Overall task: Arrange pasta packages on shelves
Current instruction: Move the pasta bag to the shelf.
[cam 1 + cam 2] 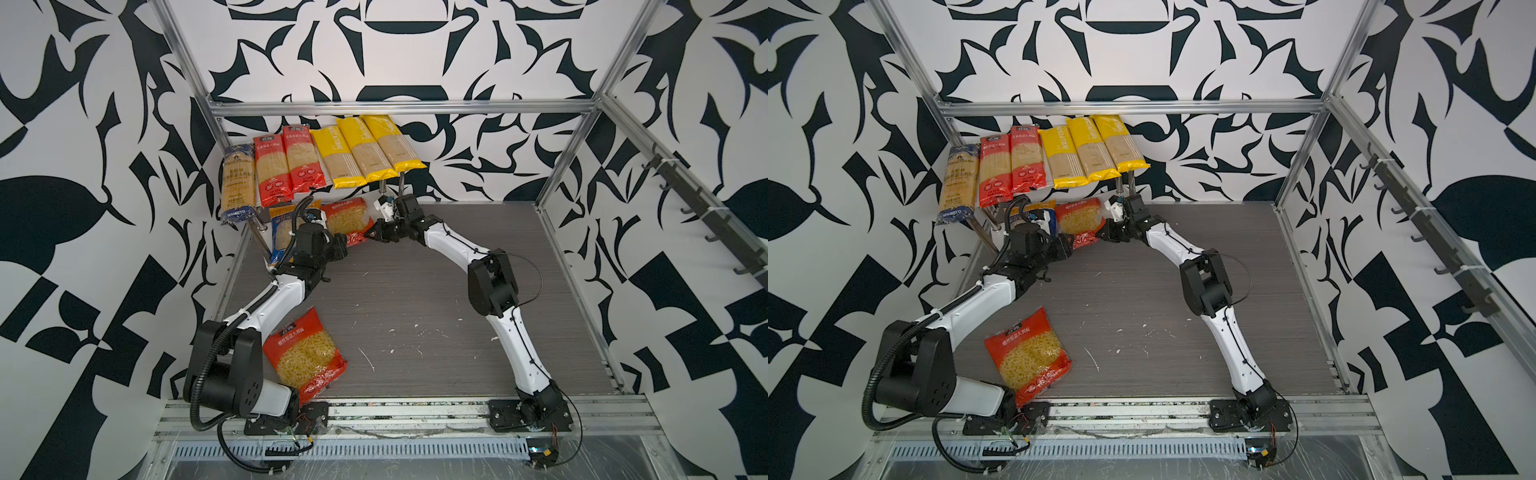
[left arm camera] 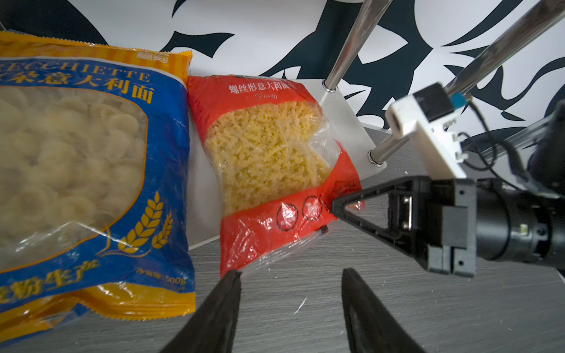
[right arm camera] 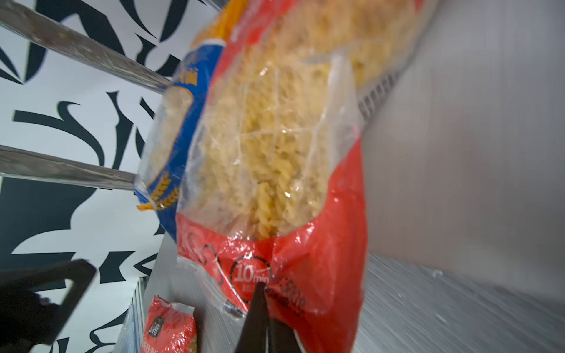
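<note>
Nearest us, a loose red bag [image 1: 305, 357] of spirals lies on the grey wood-grain bench [image 1: 415, 311]. The left arm [image 1: 286, 291] reaches low, jaws half open and empty. The right arm [image 1: 453, 241] bends inward, jaws closed, tips touching the glossy corner of the red fusilli bag [image 2: 269, 152]; a grip we cannot confirm. It lies beside the blue bag [image 2: 91, 168] on the white lower shelf [image 2: 351, 134]. Higher, six spaghetti packs [image 1: 299, 160] lie side by side over shiny metal posts [image 2: 351, 42].

Red-orange bag [image 1: 305, 357], black-and-white patterned wall [image 1: 415, 58]
</note>
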### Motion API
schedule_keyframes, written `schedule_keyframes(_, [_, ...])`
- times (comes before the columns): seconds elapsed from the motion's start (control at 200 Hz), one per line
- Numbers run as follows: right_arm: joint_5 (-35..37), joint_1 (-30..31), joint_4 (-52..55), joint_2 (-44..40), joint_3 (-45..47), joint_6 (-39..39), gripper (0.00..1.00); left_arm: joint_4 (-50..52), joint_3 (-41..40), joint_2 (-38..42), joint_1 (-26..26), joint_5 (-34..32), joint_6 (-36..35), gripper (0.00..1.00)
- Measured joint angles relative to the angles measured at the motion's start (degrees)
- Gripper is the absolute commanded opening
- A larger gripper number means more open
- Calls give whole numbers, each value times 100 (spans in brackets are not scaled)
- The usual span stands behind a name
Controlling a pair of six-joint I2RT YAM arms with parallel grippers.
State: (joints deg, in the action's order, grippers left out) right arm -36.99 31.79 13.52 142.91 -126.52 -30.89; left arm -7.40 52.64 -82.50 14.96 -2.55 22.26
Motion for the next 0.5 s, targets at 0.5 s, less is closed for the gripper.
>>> schedule_keyframes(0.5, [164, 407, 284, 638, -962, 52, 33, 162, 0, 118, 0, 0, -20, 57])
